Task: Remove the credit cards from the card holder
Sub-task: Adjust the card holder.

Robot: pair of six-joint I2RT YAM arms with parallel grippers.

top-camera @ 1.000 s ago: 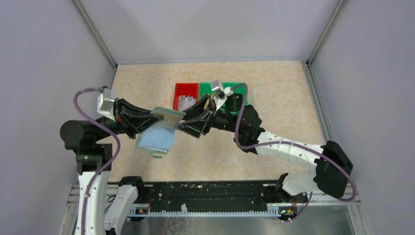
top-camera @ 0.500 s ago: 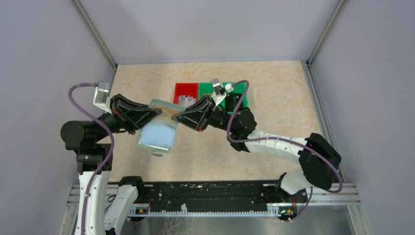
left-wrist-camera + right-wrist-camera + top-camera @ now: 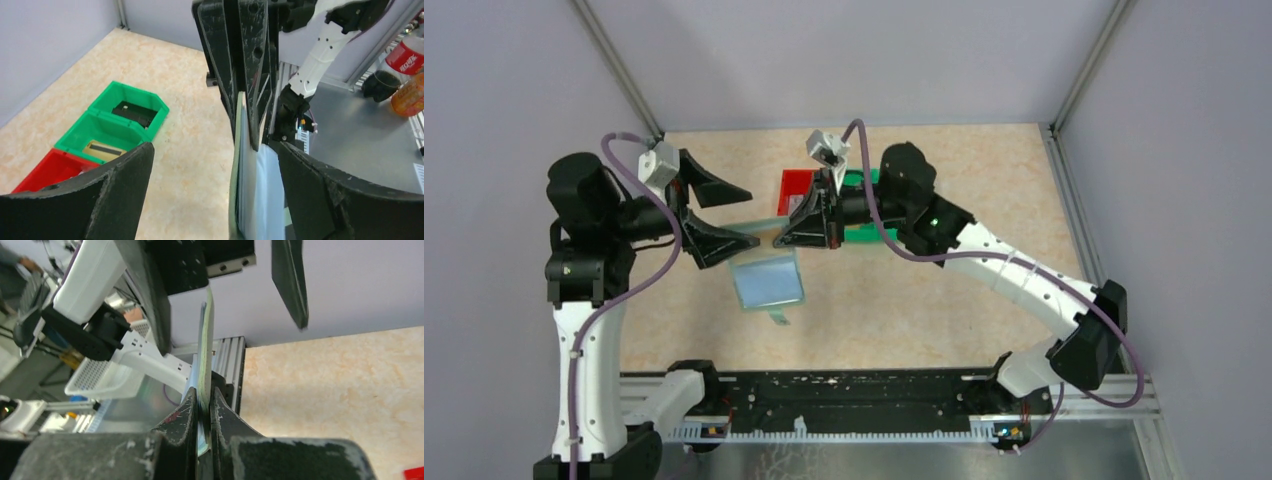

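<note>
Above the table (image 3: 984,200) | card holder (image 3: 769,280) edge-on inside wide-open left gripper (image 3: 746,215) | right gripper (image 3: 776,240) pinches its edge

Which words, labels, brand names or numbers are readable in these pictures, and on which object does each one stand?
No text reads clearly in any view.
On the red bottle, left wrist view: white lettering on the label, too blurred to read.
On the orange bottle: nothing legible.
On the card holder, the green bins and the red bin: no writing visible.
</note>
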